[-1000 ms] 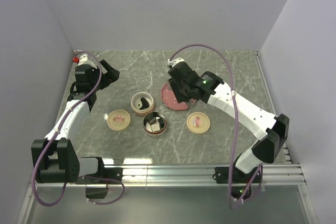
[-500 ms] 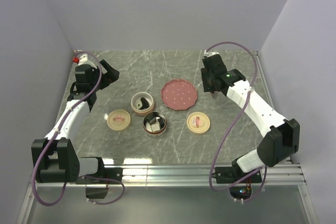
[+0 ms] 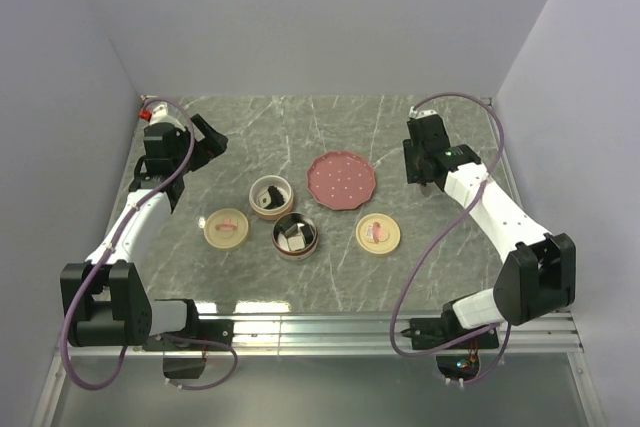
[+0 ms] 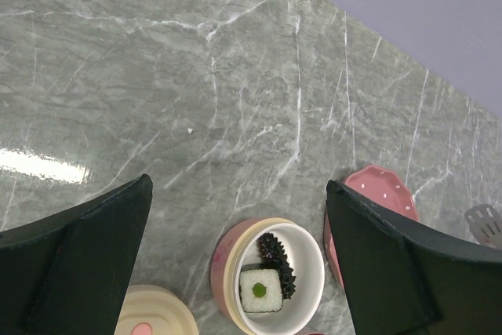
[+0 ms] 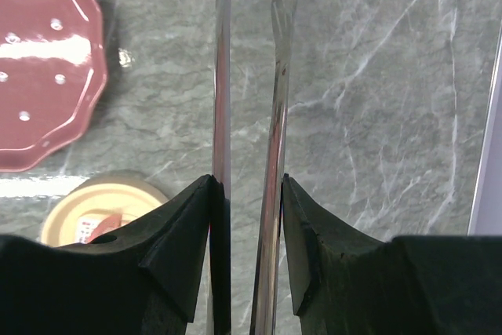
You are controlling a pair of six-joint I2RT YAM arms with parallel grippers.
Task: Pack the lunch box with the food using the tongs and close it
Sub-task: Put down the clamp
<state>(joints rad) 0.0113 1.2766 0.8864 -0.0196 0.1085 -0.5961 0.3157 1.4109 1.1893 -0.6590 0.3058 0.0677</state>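
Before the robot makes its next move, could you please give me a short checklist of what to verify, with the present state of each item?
1. Red plate emptied: ok, nothing lies on it.
2. Food in the lunch box: ok, pieces lie in the back container and the front container.
3. All four pieces packed: cannot tell, the count is unclear.
4. Tongs secure: ok, the right gripper is shut on them.
5. Left gripper free: ok, open and empty.
6. Lunch box closed: not ok, the left lid and the right lid lie beside the containers.
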